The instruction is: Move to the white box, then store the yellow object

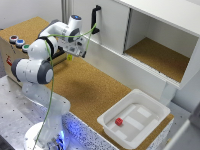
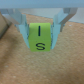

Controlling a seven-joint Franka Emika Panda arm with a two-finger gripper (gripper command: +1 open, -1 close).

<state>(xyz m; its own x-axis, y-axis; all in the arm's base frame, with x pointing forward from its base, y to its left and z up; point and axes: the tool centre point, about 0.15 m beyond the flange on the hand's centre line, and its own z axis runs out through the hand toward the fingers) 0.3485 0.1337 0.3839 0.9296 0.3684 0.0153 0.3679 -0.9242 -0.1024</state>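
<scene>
Right up against the wrist camera sits the yellow object (image 2: 40, 38), a little yellow-green block with a black "I" and "S" printed on its face. It's pinched between the two pale fingers (image 2: 21, 26) of the gripper (image 2: 40, 34), one pressing on each side, so the hand is closed down narrow around the block. Under it you can only see brown cork surface, a bit blurry.

From the exterior view, the Franka arm (image 1: 37, 60) is folded up high toward the exterior view's left, with the gripper (image 1: 75, 51) hanging over the cork tabletop (image 1: 95, 90) and a tiny speck of the yellow object (image 1: 70, 57) showing at its tip, clear of the surface as far as I can tell. A green cable (image 1: 50, 95) runs along the arm.

The white box (image 1: 134, 119) sits well apart from the gripper, down at the exterior view's lower right near the table edge. It has raised strips on its floor and a small red object (image 1: 119, 121) lying inside it.

Behind all that is a big white cabinet (image 1: 150, 35) with a black handle (image 1: 95, 19) and an open compartment with a cork floor. Over at the far left there's a cardboard box (image 1: 15, 50) with coloured buttons (image 1: 19, 42) on top.
</scene>
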